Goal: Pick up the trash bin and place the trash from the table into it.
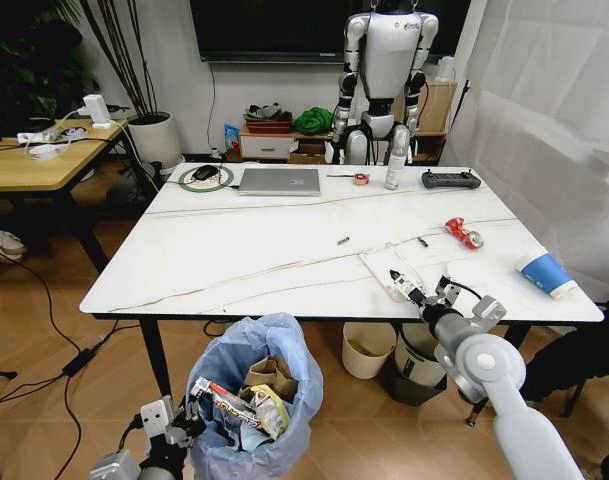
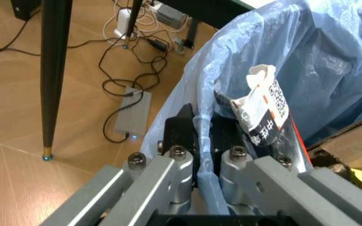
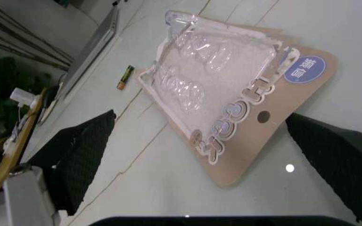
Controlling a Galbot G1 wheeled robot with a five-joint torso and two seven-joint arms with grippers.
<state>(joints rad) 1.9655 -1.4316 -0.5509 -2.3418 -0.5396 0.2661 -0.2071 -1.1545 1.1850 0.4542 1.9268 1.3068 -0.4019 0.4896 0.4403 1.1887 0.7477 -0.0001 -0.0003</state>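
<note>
The trash bin [image 1: 256, 385], lined with a puffy light-blue bag [image 2: 307, 61], hangs low in front of the table [image 1: 234, 250] with wrappers and brown cardboard inside. My left gripper [image 1: 189, 412] is shut on the bin's rim; in the left wrist view its fingers [image 2: 181, 134] pinch the bag edge beside a printed wrapper [image 2: 263, 106]. A flat white packet [image 1: 386, 268] lies near the table's front edge. My right gripper [image 1: 409, 287] is open just above it, and the packet [image 3: 231, 94] lies between and ahead of its black pads [image 3: 80, 155]. A crushed red can [image 1: 464, 233] and a blue paper cup [image 1: 547, 273] lie further right.
A silver laptop [image 1: 279, 180], a spray bottle [image 1: 394, 160], a tape roll [image 1: 361, 179] and a black remote [image 1: 450, 180] line the far edge. A small battery [image 3: 125, 77] lies mid-table. A cream bin [image 1: 367, 348] and a grey bin [image 1: 416, 355] stand under the table. Cables [image 2: 130, 89] cross the floor.
</note>
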